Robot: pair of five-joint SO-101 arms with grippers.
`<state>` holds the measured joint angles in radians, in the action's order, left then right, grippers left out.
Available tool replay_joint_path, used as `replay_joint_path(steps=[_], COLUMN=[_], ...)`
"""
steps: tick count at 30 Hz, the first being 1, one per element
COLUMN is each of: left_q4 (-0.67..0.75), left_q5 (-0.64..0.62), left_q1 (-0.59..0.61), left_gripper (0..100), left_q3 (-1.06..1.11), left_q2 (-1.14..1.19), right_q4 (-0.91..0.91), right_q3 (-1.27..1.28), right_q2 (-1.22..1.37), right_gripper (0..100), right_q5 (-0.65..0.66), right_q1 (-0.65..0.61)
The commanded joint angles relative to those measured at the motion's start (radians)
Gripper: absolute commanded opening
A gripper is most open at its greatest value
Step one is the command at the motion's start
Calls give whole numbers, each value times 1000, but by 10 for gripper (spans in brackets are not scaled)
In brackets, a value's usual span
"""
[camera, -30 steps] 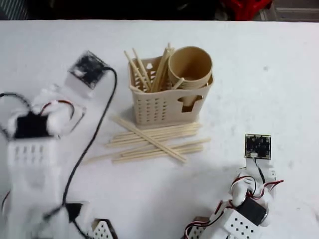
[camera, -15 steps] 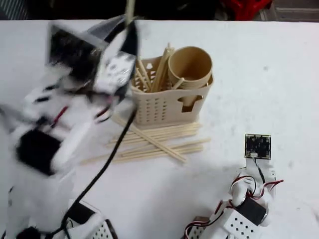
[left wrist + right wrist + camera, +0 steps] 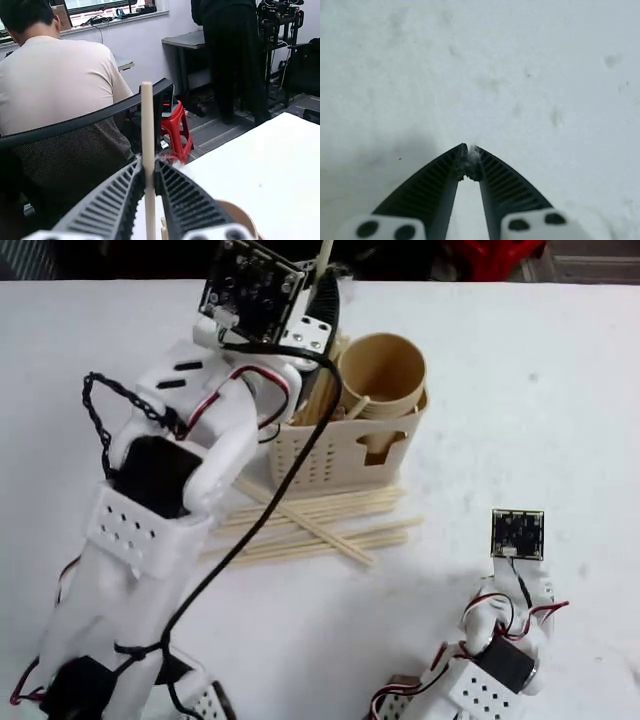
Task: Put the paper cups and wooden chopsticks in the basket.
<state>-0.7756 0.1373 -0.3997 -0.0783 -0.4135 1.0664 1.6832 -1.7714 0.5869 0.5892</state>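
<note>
Left gripper (image 3: 149,172) clenched on one upright chopstick (image 3: 147,120) over basket (image 3: 340,455); basket holds paper cups (image 3: 382,370) and sticks (image 3: 322,392); loose chopsticks (image 3: 320,525) on table (image 3: 520,390) beside it; right gripper (image 3: 468,162) closed, empty

We are looking down over the table (image 3: 540,370); left wrist is facing twelve o'clock past the shared cup (image 3: 382,368), right wrist close against the table.

Left arm (image 3: 190,450): swung from the left side of the bench (image 3: 560,390) up and across to the basket (image 3: 335,455) | left tool (image 3: 149,172): now raised over the basket's chopstick-filled side | grip: clamped on one upright chopstick (image 3: 147,120)
</note>
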Motion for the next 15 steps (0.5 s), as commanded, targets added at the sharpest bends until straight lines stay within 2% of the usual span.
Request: replay_joint_path(steps=[1, 7, 15], left_q4=[15, -17, -41], left_q5=[-9, -11, -130], left_q1=[-5, -2, 113], left_gripper=[28, 28, 103], left_q3=[-34, -35, -35], left_q2=[21, 24, 22], right_q4=[-18, -18, -18], right_q3=[8, 8, 8], right_q2=[8, 8, 8], right_gripper=[18, 18, 18], right_q5=[6, 6, 6], right_q1=[1, 1, 1])
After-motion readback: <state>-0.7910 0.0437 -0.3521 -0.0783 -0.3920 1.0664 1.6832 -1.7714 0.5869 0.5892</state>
